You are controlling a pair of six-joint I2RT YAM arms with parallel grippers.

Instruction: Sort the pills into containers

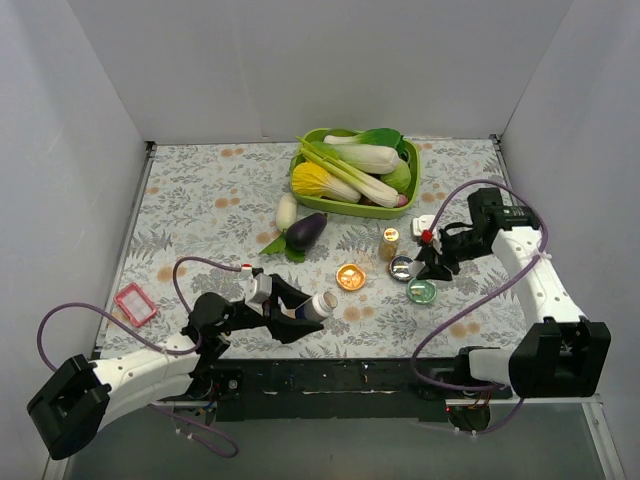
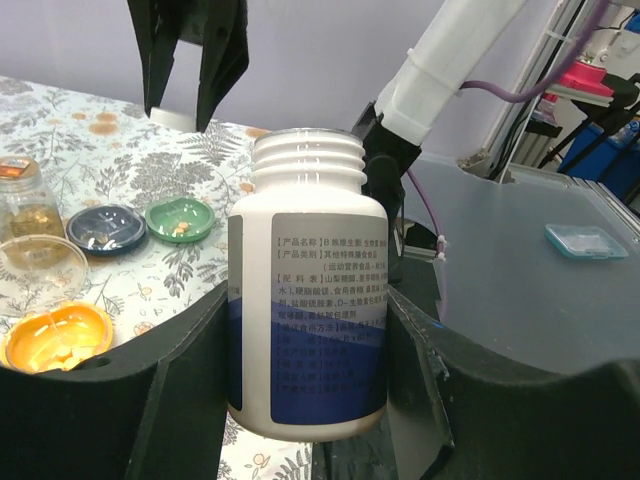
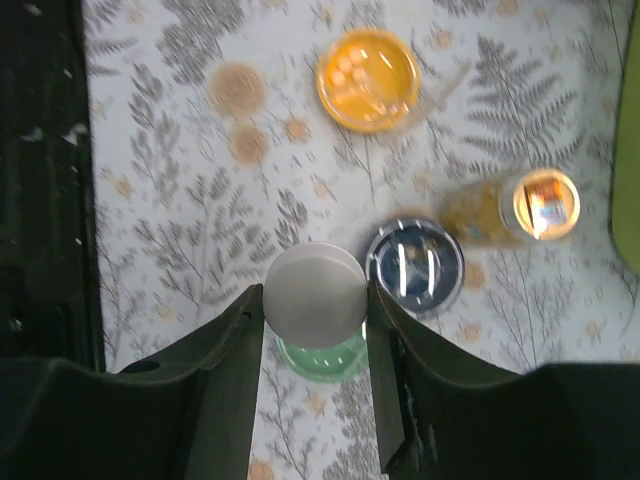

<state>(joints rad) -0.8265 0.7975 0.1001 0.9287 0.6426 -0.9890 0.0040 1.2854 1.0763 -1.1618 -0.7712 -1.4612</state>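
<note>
Orange dish (image 1: 351,276): on the table a little right of centre, on the near side of the tray; leftmost of the three dishes and set apart from the other two.
Dark blue dish (image 1: 401,266): to the right of the orange one.
Green dish (image 1: 421,291): just beside the dark blue dish, on its near right; seen from the right wrist, it lies under the held cap and is partly hidden by it.
Pills (image 2: 52,345): pale yellow pieces lie in the orange dish. A few small tan bits are in the green dish, and small pale specks in the dark blue one.
Right gripper (image 3: 315,300): above the green dish, its fingers clamped on either side of a round white cap (image 3: 312,285).
Left gripper (image 2: 307,330): near the near edge, left of the dishes, gripping a white bottle (image 2: 305,200) by its body.
Bottle: its threaded mouth is uncovered, the label is blue and grey, and the mouth points towards the dishes.
Vial (image 1: 389,243): small amber glass with a gold top, upright, just to the far side of the dark blue dish.
Tray (image 1: 352,209): lime green, far centre, piled with leafy vegetables (image 1: 360,158).
Eggplant (image 1: 306,231): on the table just near and left of the tray, with a white radish (image 1: 286,210) beside it.
Pink-rimmed flat piece (image 1: 135,304): far left, well apart from everything else.
Table cover (image 1: 200,190): pale leaf print.
</note>
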